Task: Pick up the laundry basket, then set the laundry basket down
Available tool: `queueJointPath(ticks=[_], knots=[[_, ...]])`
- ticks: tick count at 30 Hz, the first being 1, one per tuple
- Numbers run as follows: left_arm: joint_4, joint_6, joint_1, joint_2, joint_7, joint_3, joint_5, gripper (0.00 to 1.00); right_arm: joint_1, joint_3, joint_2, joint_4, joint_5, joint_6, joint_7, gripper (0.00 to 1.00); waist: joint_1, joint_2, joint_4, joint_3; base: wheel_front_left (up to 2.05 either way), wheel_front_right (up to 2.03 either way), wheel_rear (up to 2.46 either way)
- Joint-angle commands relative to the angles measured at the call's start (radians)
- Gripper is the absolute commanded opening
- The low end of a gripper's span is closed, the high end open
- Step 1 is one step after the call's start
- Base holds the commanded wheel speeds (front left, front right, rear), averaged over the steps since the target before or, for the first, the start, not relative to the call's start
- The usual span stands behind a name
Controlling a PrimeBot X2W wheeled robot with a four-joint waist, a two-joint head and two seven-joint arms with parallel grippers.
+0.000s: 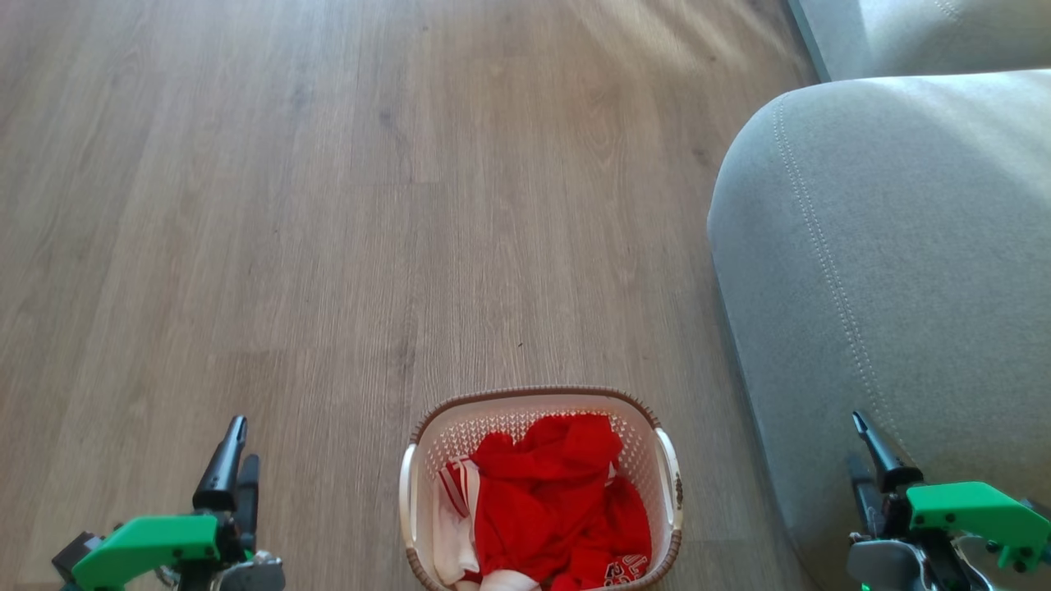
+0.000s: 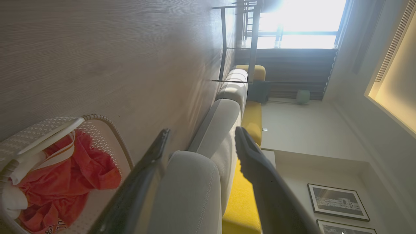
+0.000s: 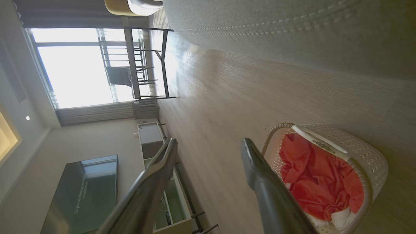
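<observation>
Wood floor point(image 1: 328, 205): basket point(image 1: 538, 391) of red clothes point(image 1: 550, 492), standing between left claw point(image 2: 202, 131) and right claw point(image 3: 209, 140), both spread, empty, clear of it. Risk: uneven lift tips it; right claw snags sofa point(image 1: 887, 271).

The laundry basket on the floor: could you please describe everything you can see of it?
The small, rounded-rectangular cream-white plastic laundry basket has perforated walls, a brown woven-look rim and white side handles. It stands upright on the wood-look floor, beside the grey sofa without touching it, and holds crumpled red and white clothes.
</observation>
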Motion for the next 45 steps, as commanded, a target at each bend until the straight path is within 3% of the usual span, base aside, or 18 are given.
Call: queueJointPath(ticks=[1,18,33,45], knots=[[-0.032,-0.002,-0.057,0.008,-0.01,0.01,0.015,1.0,-0.045,-0.001,-0.004,-0.034,-0.013,0.001,-0.011,1.0,-0.0001,0.0,0.001,0.0,0.0,0.0,0.0],[-0.093,0.009,-0.086,0.009,-0.06,0.058,0.223,1.0,-0.077,-0.032,-0.006,-0.095,-0.202,0.002,-0.061,1.0,-0.0001,0.0,0.021,0.0,0.0,0.0,0.0],[-0.276,0.125,-0.107,0.01,-0.107,-0.02,0.524,1.0,-0.11,0.014,-0.008,-0.216,-0.559,0.003,-0.108,1.0,-0.0001,0.0,0.037,0.006,0.0,0.0,0.0],[-0.341,0.199,-0.127,0.011,-0.139,-0.13,0.786,1.0,-0.121,0.067,-0.01,-0.275,-0.818,0.003,-0.14,1.0,-0.0001,0.0,0.048,0.002,0.0,0.0,0.0]])
